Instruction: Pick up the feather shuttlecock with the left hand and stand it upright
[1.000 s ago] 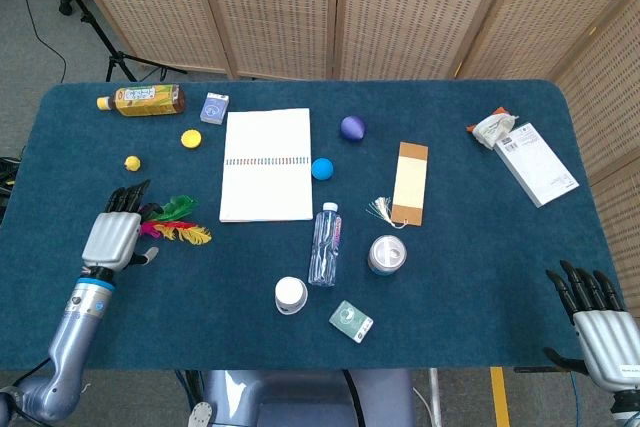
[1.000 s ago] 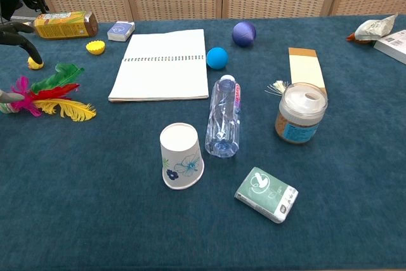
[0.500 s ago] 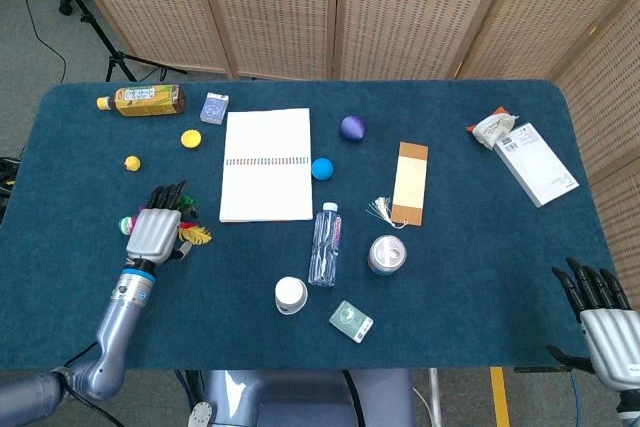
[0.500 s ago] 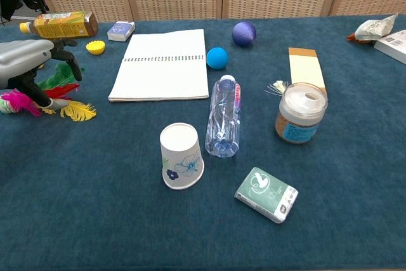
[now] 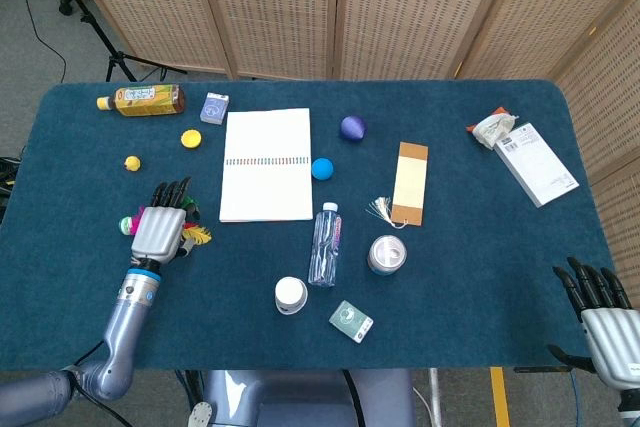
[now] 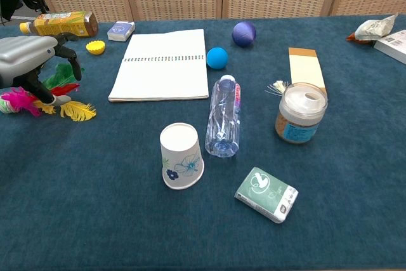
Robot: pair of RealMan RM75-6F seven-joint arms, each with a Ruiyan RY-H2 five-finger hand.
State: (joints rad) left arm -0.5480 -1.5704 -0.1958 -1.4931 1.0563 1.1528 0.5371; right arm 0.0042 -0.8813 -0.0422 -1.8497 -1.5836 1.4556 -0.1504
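The left robot hand (image 6: 28, 61) arches palm-down over the shuttlecock (image 6: 44, 96), dark fingers curling around its soft, bright feathers on the blue felt surface (image 6: 127, 220). The right robot hand (image 5: 605, 322) rests open, fingers spread.

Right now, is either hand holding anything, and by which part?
Cannot tell: the left hand is over the feather shuttlecock, a grip isn't visible. The right hand holds nothing.

You have bare tabletop (image 6: 82, 182) in front of your left hand (image 6: 28, 61), open down to the near edge. To its right the notebook (image 6: 162, 65) blocks, and the paper cup (image 6: 181, 155) and lying water bottle (image 6: 223, 115) crowd the middle.
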